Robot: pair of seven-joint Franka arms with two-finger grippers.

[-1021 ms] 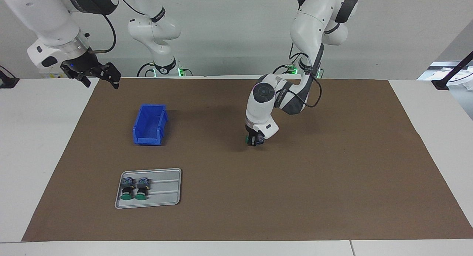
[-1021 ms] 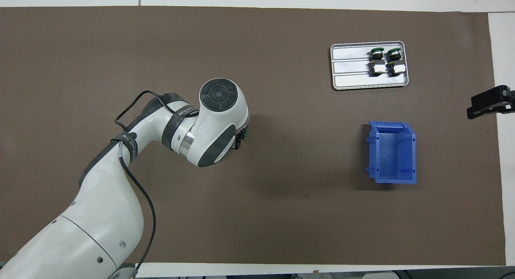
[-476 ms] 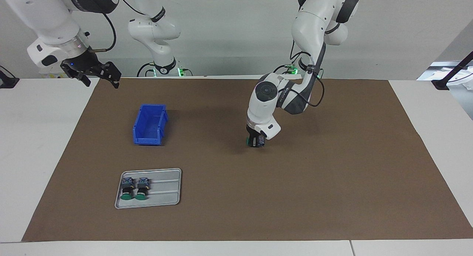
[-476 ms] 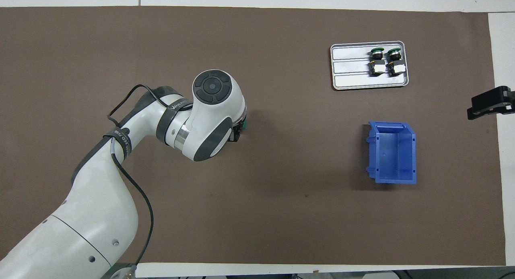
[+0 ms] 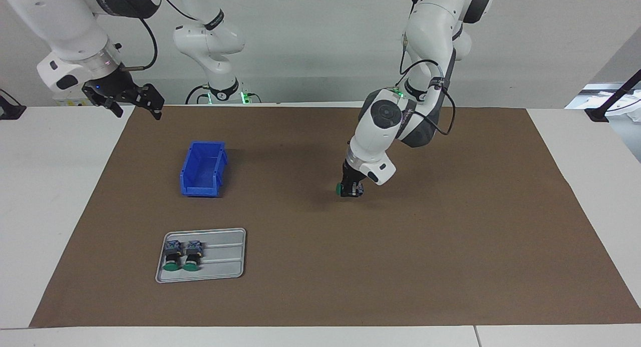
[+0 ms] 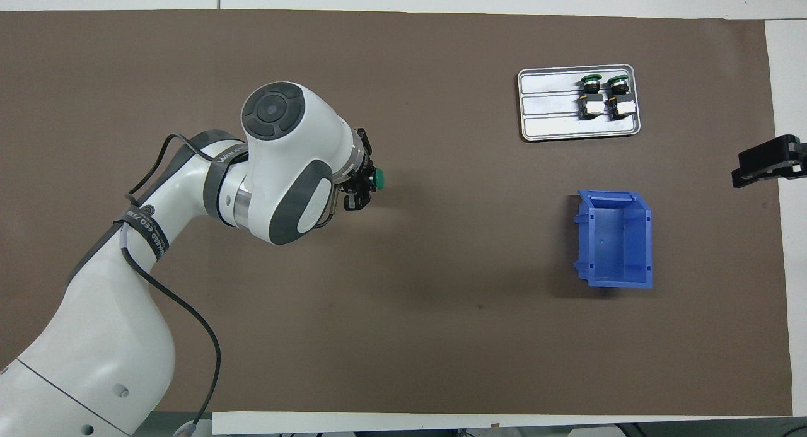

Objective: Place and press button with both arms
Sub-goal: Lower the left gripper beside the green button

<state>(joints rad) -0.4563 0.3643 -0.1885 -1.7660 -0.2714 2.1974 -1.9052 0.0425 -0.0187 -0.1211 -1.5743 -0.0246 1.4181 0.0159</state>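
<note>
Arms first, since they're closest to the robot end: the right gripper hangs waiting over the table edge past the brown mat, toward the right arm's end, jaws spread wide with nothing in them. Overhead barely catches it, just a black tip at the frame edge, so the facing view is the only one that shows its fingers properly.

Blue bin sits open-topped on the mat, well apart from the action.

Left gripper is down near the middle of the mat, jaws narrowed on the button. Facing view shows the button low over the mat, though I can't tell if it's actually touching down. Overhead shows what the facing view mostly hides: the green cap poking out sideways from the fingers, pointing toward the right arm's end, so the button is lying over, not upright.

Farthest out, the metal tray holds two more green-capped buttons side by side, caps pointing away from the robots.

Compared to a second ago, the left arm has swung its wrist back toward its own side and tilted, so the cap that was nearly hidden under the wrist housing overhead is now in plain sight. Grip has narrowed, right arm hasn't budged.
</note>
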